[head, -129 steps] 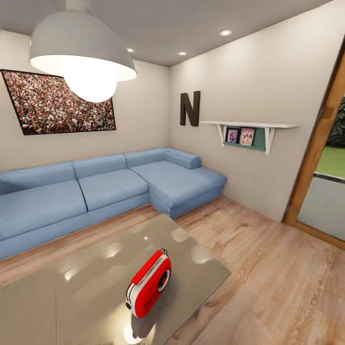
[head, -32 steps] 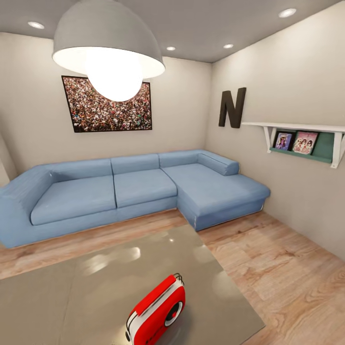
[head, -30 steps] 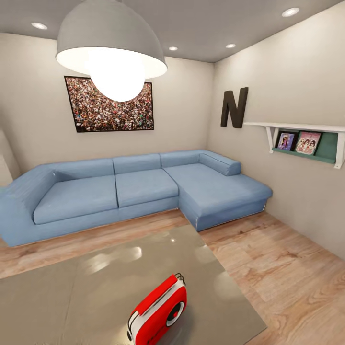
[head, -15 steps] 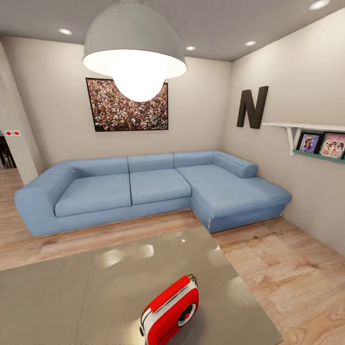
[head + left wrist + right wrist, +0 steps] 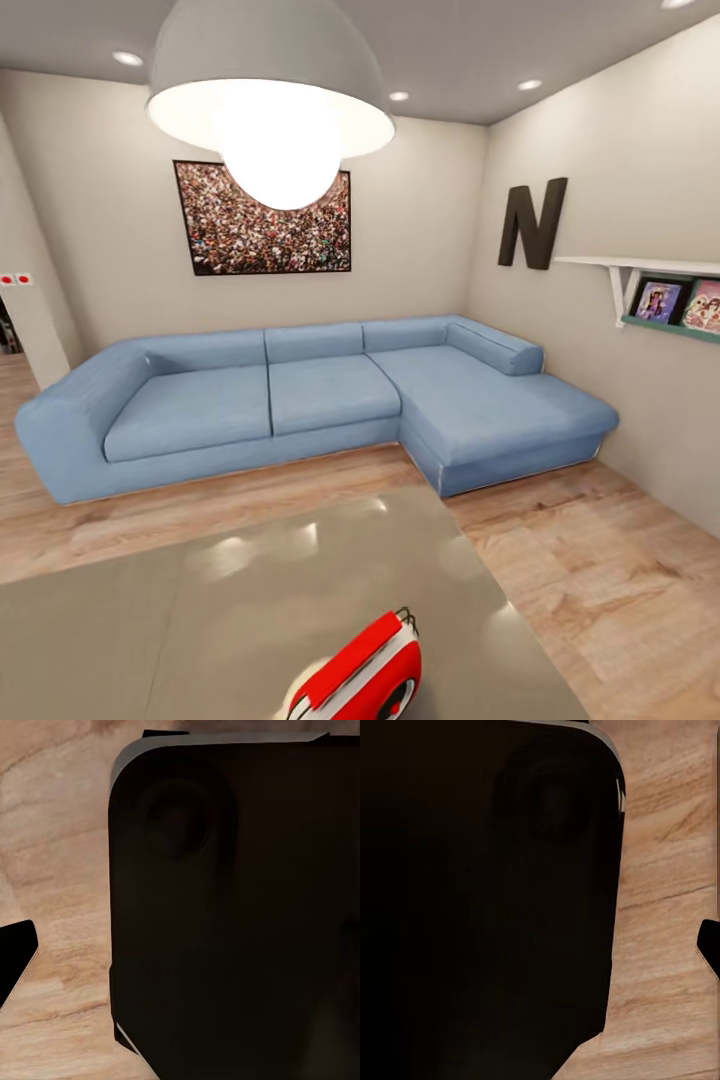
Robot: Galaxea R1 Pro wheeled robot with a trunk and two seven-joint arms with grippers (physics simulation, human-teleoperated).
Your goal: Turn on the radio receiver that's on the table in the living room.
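Note:
The radio receiver (image 5: 362, 675) is a small red radio with white trim and a thin wire handle. It stands on the table (image 5: 200, 610), at the near right of the glossy grey-taupe top, and the head view's bottom edge cuts off its lower part. The living room shows a light wood plank floor (image 5: 600, 590) and a long blue L-shaped sofa (image 5: 300, 395) behind the table. In both wrist views a large black robot body panel (image 5: 240, 922) (image 5: 480, 900) hangs over wood floor.
A grey dome pendant lamp (image 5: 270, 80) hangs lit above the table. A framed crowd picture (image 5: 265, 215) and a dark letter N (image 5: 532, 222) are on the walls. A white shelf with photos (image 5: 660, 290) juts from the right wall. Open floor runs right of the table.
The camera has moved: the whole picture shifted, the lamp looms larger and the radio now sits lower, cut by the bottom edge. The radio, table and sofa have not moved.

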